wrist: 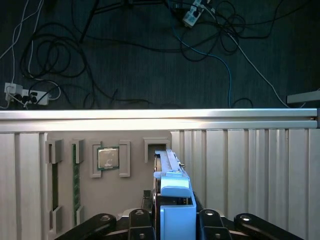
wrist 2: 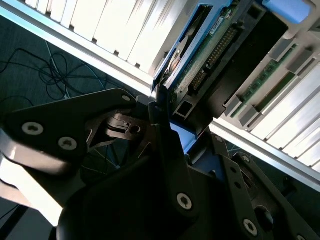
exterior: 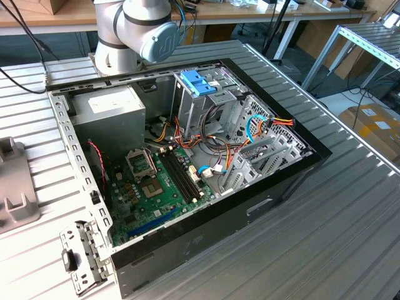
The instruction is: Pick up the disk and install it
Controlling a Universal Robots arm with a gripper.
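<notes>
The disk point(wrist: 169, 172) is held on edge in my gripper above a grey parts holder point(wrist: 134, 185), with its bright blue carrier toward the camera. My gripper point(wrist: 173, 220) has a dark finger point(wrist: 141, 220) on each side of the carrier, pressed against it. In the second wrist view the disk point(wrist 2: 197, 65) shows its green circuit board and connector edge, with the gripper point(wrist 2: 175, 137) closed around its blue end. In the exterior view the open computer case point(exterior: 300, 164) lies on the table, with a blue-latched drive bay point(exterior: 199, 82) at its back.
The holder carries a processor chip point(wrist: 107, 158) and a memory stick point(wrist: 76, 175). Just beyond it runs the table's edge rail point(wrist: 150, 120), then floor with cables. Inside the case are a grey power supply box point(exterior: 115, 109), a motherboard point(exterior: 156, 187) and loose wires.
</notes>
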